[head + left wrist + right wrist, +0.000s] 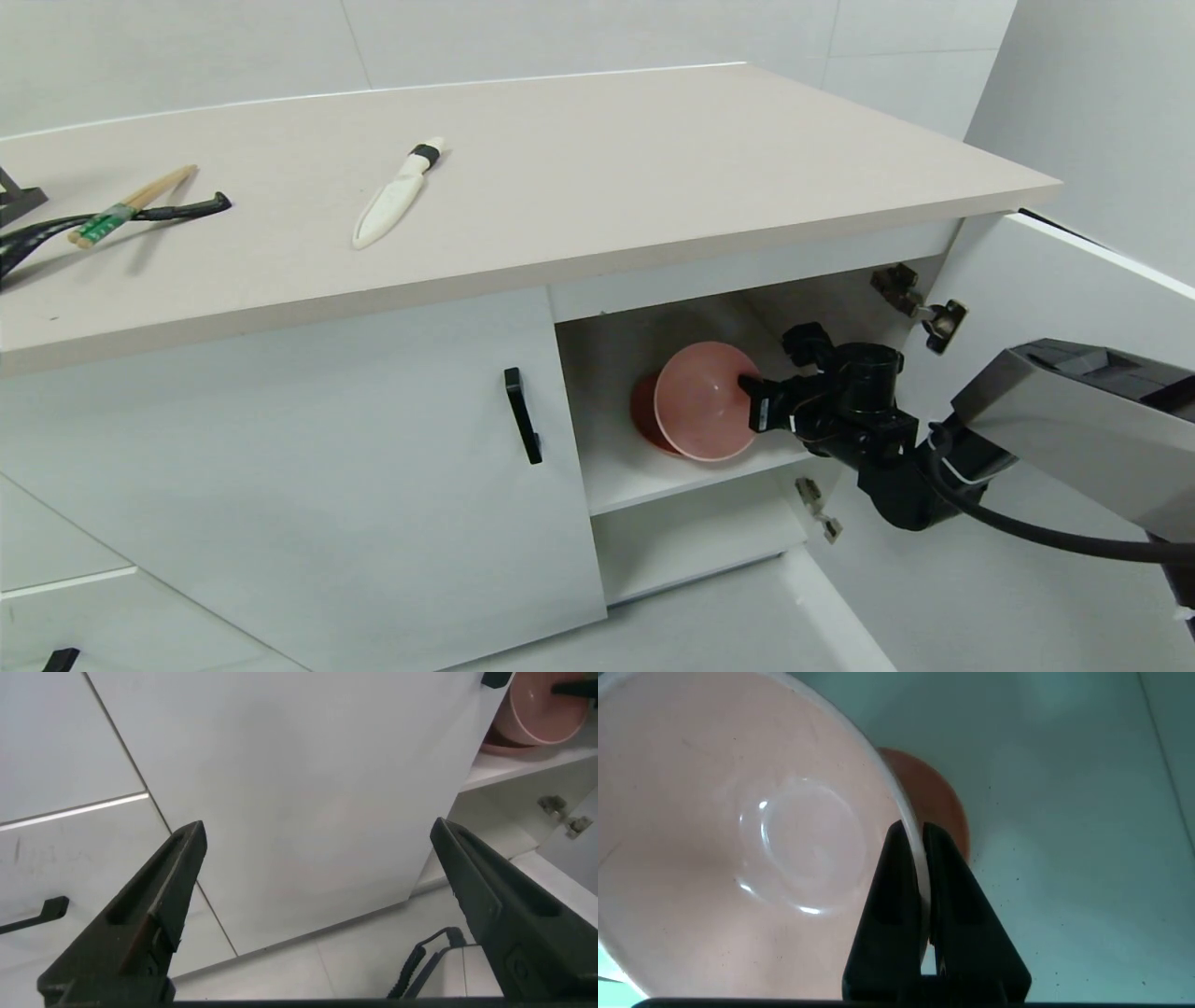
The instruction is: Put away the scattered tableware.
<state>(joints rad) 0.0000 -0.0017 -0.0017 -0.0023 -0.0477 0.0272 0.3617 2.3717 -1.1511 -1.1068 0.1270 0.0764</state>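
Lying at the upper left of the head view, 2 wooden chopsticks cross a black cable on the beige countertop. Right of them, still in the upper left, lies a white knife. Lower, left of centre, the closed cabinet door carries a black handle. The left gripper faces that door in its wrist view, its 2 fingers spread wide and holding nothing. Right of centre, inside the open compartment, a pink bowl is tipped on its side above the upper shelf, with a red plate just behind it. The right gripper is clenched on the pink bowl's right rim, its fingers pinching the rim between them.
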